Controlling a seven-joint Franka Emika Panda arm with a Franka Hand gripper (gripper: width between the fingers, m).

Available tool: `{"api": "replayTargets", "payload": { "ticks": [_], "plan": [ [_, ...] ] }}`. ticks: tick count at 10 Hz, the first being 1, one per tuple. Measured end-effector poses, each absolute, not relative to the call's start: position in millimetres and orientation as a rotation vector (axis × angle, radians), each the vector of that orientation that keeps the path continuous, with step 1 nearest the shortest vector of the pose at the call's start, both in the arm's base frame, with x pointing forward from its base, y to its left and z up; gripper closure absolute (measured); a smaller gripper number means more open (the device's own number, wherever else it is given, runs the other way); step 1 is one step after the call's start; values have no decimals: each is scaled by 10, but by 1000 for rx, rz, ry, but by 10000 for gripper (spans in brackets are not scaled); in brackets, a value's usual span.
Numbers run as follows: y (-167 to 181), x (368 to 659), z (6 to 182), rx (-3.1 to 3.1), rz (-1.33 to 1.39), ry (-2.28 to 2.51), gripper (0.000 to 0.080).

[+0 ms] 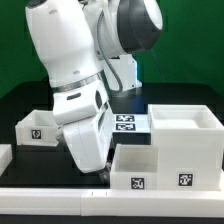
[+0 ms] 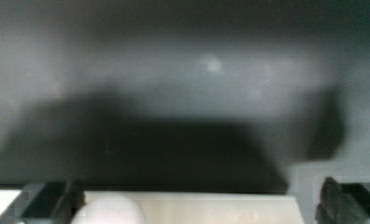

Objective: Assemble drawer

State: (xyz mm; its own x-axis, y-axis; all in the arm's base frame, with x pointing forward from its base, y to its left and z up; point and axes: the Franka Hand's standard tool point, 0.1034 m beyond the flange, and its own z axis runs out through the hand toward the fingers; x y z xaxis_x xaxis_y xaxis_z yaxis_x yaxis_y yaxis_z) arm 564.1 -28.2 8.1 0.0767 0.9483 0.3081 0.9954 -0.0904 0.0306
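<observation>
In the exterior view, the drawer's large white casing [image 1: 186, 140] stands at the right with a tag on its front. A lower white tray box [image 1: 135, 170] stands against its front left. Another small tray box [image 1: 40, 126] sits at the left. My gripper [image 1: 98, 170] is low over the black table, just left of the lower tray box. In the wrist view my gripper [image 2: 200, 205] is open, its two dark fingers wide apart. A flat white part [image 2: 191, 208] lies between them. It reaches the left finger, and a gap is left at the right finger. I cannot tell which part it is.
The marker board [image 1: 127, 122] lies flat on the table behind the gripper. A white strip [image 1: 60, 192] runs along the table's front edge. The arm's bulky white links [image 1: 70, 60] hide the middle of the scene. The black table [image 2: 182, 90] fills the wrist view.
</observation>
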Motion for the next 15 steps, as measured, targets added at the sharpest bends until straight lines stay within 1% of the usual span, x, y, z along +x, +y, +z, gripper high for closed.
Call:
{"api": "replayTargets", "payload": {
  "ticks": [3,4,7,9,12,15],
  "plan": [
    [-275,5641,80,-2166,-370,-1971,150],
    [-165,5671,111,-2176,-372,-1959,150],
    [314,5715,197,-2155,-410,-1945,150],
    [317,5722,213,-2182,-418,-1932,150],
    [190,5715,199,-2195,-411,-1925,150],
    [-60,5692,307,-2259,-419,-1902,150]
  ]
}}
